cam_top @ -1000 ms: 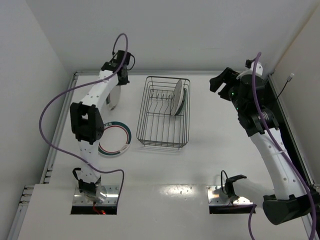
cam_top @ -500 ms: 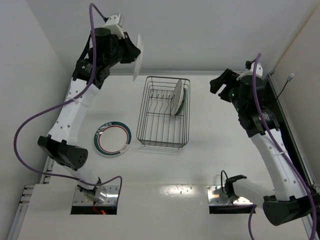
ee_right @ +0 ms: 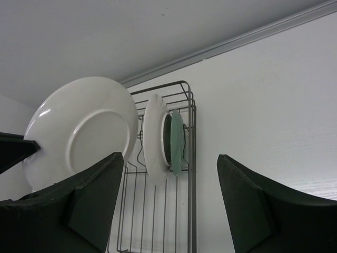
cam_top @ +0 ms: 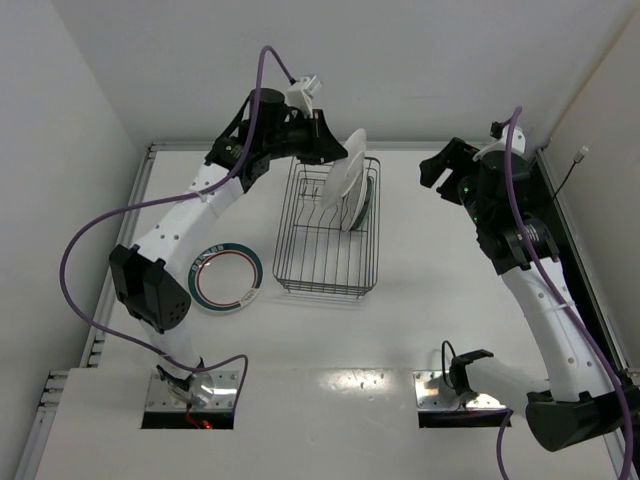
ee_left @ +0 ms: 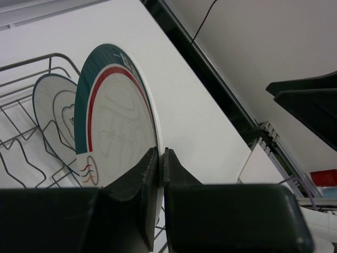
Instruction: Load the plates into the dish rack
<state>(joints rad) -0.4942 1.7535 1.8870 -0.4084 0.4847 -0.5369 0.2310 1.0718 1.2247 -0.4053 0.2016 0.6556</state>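
Holding a ringed plate (ee_left: pixel 113 126) tilted over the dish rack's (cam_top: pixel 322 291) far end.
The left tool (ee_left: pixel 160 158) pinches its rim. A white-grey plate (ee_right: pixel 155 139) and a teal plate (ee_right: pixel 177 142) stand inside the rack; a second ringed plate (cam_top: pixel 228 278) lies flat left of it; the right tool (cam_top: pixel 443 162) gapes wide to its right.

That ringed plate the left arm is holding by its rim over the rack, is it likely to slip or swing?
Probably slippery: the ringed plate looks glazed. The left fingers pinch only its rim, so it may pivot. It looks ceramic, so a knock on the dish rack wires could chip it.
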